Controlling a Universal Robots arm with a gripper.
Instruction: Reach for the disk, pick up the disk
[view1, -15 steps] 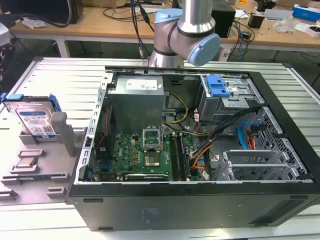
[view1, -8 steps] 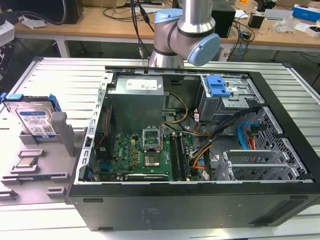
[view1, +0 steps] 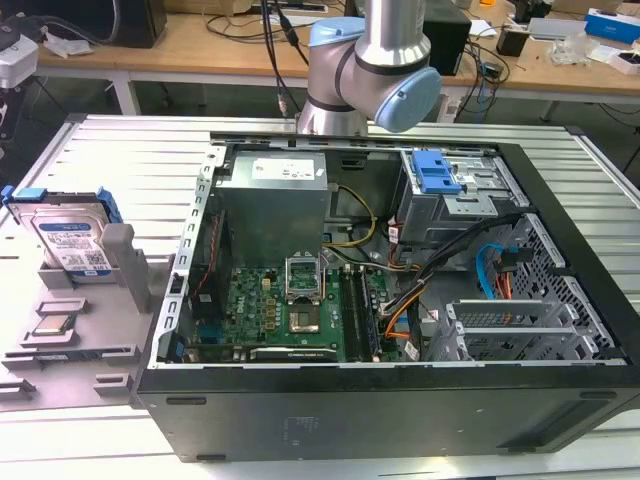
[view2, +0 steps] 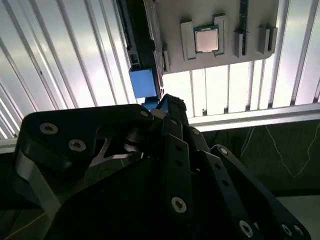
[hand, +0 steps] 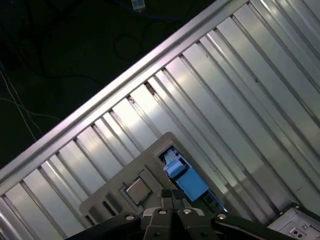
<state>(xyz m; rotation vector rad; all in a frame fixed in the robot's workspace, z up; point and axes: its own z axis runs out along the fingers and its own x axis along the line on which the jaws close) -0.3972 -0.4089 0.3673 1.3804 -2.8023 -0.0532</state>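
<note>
Here the disk (view1: 72, 240) stands tilted in the grey holder (view1: 95, 345) at the exterior view's left, just beside the case (view1: 400, 410). The claw (hand: 172, 192) is clenched on nothing, high over the holder's edge, near the disk's end.

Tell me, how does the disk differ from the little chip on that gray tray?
The disk stands tilted up in its slot; the chip lies flat. The disk is larger, rectangular, blue-framed and labelled; the chip is small, square, bare metal. Both sit on the gray tray.
</note>
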